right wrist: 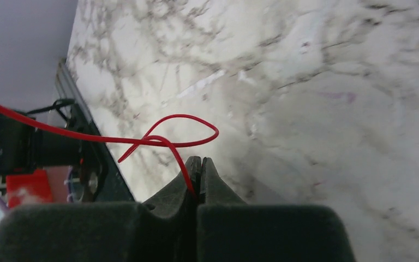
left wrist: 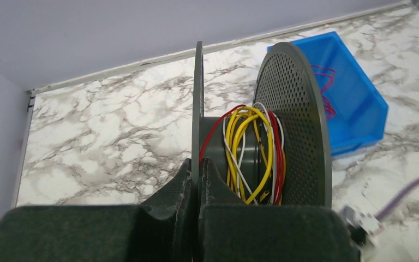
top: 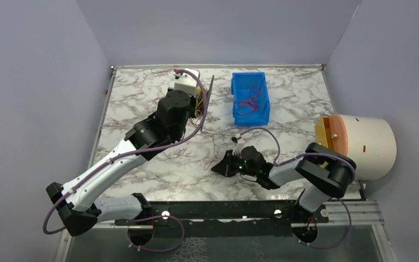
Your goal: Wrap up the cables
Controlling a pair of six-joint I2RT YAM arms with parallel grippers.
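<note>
From above, the left arm's fingers are hidden under its own wrist and camera. The spool (top: 208, 101) shows only edge-on, a thin dark upright line just left of the blue bin (top: 250, 98). The left wrist view clears it up: the left gripper (left wrist: 198, 166) is pressed together on the spool's thin solid flange, pinching its rim. The spool's bottom is hidden behind the finger pads, and the perforated flange covers the bin's left corner. The wound wires (left wrist: 248, 153), yellow, red and white, sit loose on the hub between the two flanges; their ends can't be traced. Loose red wires (top: 248, 103) lie tangled inside the bin, count unclear. The red wire (top: 211, 162) on the desk (top: 142, 109), nearer than the bin and slightly left, is hair-thin from above and hard to follow. In the right wrist view the right gripper (right wrist: 198, 164) is closed on that wire, the pinched end buried between the fingers. A loop sits just ahead of the tips and the long run is cut off at frame left. The left arm is stretched long, running diagonally from its base to the bin's left side. The right arm is folded, elbow raised to the bin's near right, forearm pointing left, low over the desk. A white drum (top: 363, 144) with an orange face sits right of the bin and nearer, partly behind that elbow.
</note>
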